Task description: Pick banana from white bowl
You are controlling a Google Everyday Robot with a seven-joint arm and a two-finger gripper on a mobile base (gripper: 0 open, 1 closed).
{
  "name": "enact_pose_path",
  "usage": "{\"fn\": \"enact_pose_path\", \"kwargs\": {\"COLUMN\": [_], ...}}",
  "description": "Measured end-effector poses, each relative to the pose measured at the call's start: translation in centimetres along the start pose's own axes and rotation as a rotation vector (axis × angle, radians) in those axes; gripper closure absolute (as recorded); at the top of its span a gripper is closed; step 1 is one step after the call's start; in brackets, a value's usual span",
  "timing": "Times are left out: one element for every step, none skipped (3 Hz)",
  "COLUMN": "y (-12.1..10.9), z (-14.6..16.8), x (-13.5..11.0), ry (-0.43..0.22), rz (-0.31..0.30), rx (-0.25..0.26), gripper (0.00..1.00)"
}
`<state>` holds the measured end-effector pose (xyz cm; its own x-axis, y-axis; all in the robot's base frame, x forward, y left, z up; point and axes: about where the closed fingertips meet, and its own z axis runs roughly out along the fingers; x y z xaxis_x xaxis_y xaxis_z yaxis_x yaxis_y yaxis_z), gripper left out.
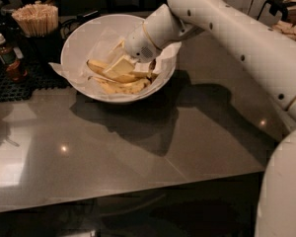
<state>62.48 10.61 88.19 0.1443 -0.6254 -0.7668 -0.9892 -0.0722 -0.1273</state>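
Where the grey table (pixel 138 152) meets the clutter in the upper left of the frame, my gripper (pixel 130 67) is down inside the white bowl (pixel 73 39), reaching in from the right side over the rim. It sits right on top of the banana (pixel 127 87), which lies along the bottom of the bowl on the crumpled white paper liner (pixel 101 39), its yellow length running from the left of the bowl's middle toward the lower right. The gripper is shut, but I cannot tell whether it is clamped on the fruit, since its pale parts blend with the banana and paper beneath.

My white arm (pixel 227 26) crosses the top right of the frame on a slant down to the bowl, and my rounded body (pixel 286 191) fills the lower right corner. Left of the bowl, a black mat (pixel 15 85) carries a small bottle (pixel 7 56) with a white cap, and a holder of wooden sticks (pixel 37 19) stands behind it, near the bowl's upper left edge. The bowl throws a dark shadow on the table toward the lower right.
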Motion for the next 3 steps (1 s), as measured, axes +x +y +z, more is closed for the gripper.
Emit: {"fn": "enact_pose_path", "kwargs": {"y": [1.8,2.8,3.0], "z": [-2.8,-5.3,-7.4], "x": [0.4,0.4,0.0], "ry": [-0.046,-0.072,-0.086], "rz": [0.004,-0.005,-0.038], "rx": [0.132,0.229,0.293], "gripper": [1.0,1.0,1.0]}}
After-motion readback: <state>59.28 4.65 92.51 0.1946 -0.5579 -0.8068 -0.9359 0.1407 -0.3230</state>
